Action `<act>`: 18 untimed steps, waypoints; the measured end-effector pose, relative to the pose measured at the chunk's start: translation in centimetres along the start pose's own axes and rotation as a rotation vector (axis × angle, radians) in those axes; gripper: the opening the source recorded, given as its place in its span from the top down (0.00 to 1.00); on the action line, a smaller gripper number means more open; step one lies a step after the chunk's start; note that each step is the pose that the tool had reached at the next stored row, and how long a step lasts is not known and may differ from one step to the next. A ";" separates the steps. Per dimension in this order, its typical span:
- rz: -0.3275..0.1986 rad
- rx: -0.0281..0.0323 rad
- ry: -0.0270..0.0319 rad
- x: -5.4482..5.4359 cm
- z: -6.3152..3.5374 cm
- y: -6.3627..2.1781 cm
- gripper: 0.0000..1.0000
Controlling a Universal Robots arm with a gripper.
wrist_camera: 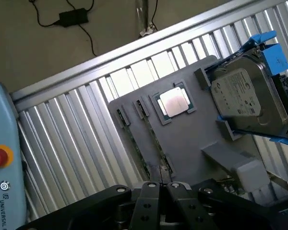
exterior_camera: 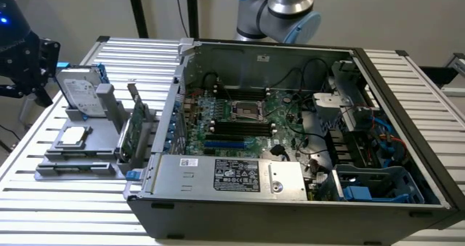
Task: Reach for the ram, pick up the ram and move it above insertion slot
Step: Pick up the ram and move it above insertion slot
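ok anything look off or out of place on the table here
Nothing stands out. The hard drive, the processor chip and the ram sit seated in the grey holder, none tipped out or lying loose. The computer case stands open, with no visible damage or spill.

The ram (wrist_camera: 155, 139), a long, thin, dark green circuit-board stick, stands on its long edge in a narrow groove of a flat grey plastic holder (wrist_camera: 192, 139) on the ribbed metal bench (wrist_camera: 77, 139). A second stick (wrist_camera: 133, 143) like it stands parallel just beside it. The insertion slot (exterior_camera: 240, 127), one of several long black sockets on the green motherboard, lies empty inside the open computer case.
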State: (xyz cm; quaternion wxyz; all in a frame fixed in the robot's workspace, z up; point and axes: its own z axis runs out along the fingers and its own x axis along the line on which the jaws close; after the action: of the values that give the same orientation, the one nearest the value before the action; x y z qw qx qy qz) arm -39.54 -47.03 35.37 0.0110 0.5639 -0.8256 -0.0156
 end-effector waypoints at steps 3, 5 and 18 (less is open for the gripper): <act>-0.053 0.0000 0.0021 0.0 0.02 0.00 0.89; -0.091 0.0002 0.0034 0.0 0.04 0.00 0.89; -0.327 0.0044 0.0112 0.0 0.14 0.00 0.89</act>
State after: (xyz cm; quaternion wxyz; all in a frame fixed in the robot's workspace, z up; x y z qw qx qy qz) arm -39.54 -47.03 35.23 0.0117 0.6908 -0.7228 -0.0123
